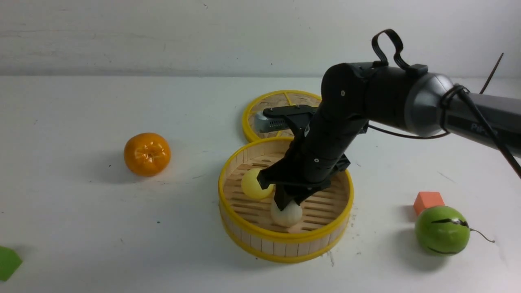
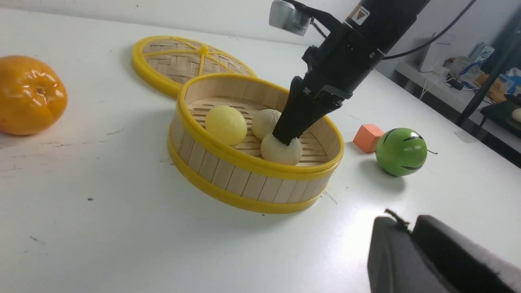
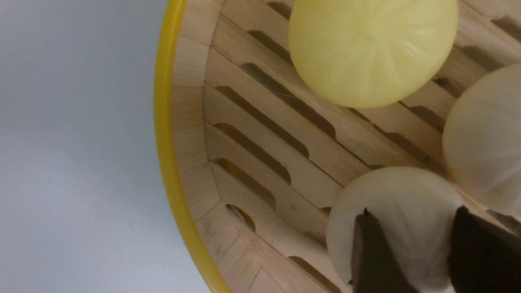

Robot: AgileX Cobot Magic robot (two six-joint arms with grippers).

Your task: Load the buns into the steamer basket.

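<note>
The steamer basket stands on the white table near the middle. A pale yellow bun lies on its slat floor at the left. My right gripper reaches down into the basket and is partly open at a cream-white bun that rests on the floor near the front wall. The right wrist view shows both fingers of the gripper at that bun. A second cream-white bun lies behind it, hidden by the arm in the front view. My left gripper is shut and empty, off to the side of the basket.
The flat woven lid lies just behind the basket. A glossy orange sits to the left. A green ball with a stem and an orange-red block sit to the right. A green piece lies at the front left edge.
</note>
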